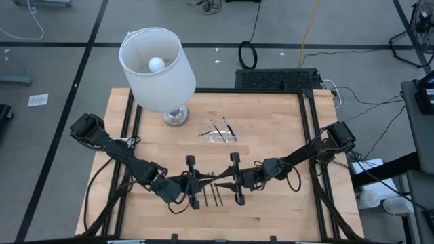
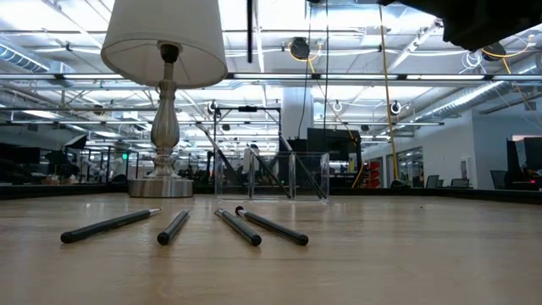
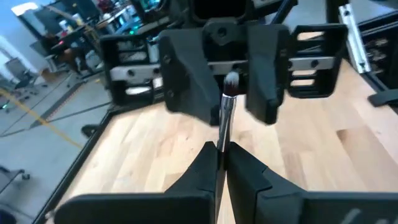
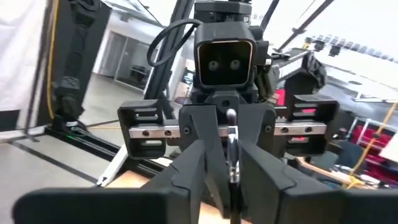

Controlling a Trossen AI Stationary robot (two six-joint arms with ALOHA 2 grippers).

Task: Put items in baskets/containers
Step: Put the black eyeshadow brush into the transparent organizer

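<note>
My left gripper (image 3: 221, 149) is shut on a thin dark brush (image 3: 225, 115) above the table's near middle. The brush's pale bristle end (image 3: 231, 79) points up above the fingers of my right gripper (image 4: 227, 157), which faces it open; a finger stands on either side of the shaft with a gap. In the high view the two grippers (image 1: 205, 181) (image 1: 224, 180) meet tip to tip. Several more dark sticks (image 2: 239, 227) lie flat on the wood below them. The transparent tray (image 1: 218, 133) sits farther back with sticks in it. My left gripper pinches the brush's dark shaft (image 3: 221, 138) between its two fingers. The fingers come about level from the table's left, and the brush stands upright across them. The brush is lifted clear of the table, about upright.
A lamp with a white shade (image 1: 158, 68) stands on its metal base (image 1: 175, 116) at the far left of the table. A black frame (image 1: 308, 135) runs along the table's edges. Bare wood lies to the left and right of the loose sticks.
</note>
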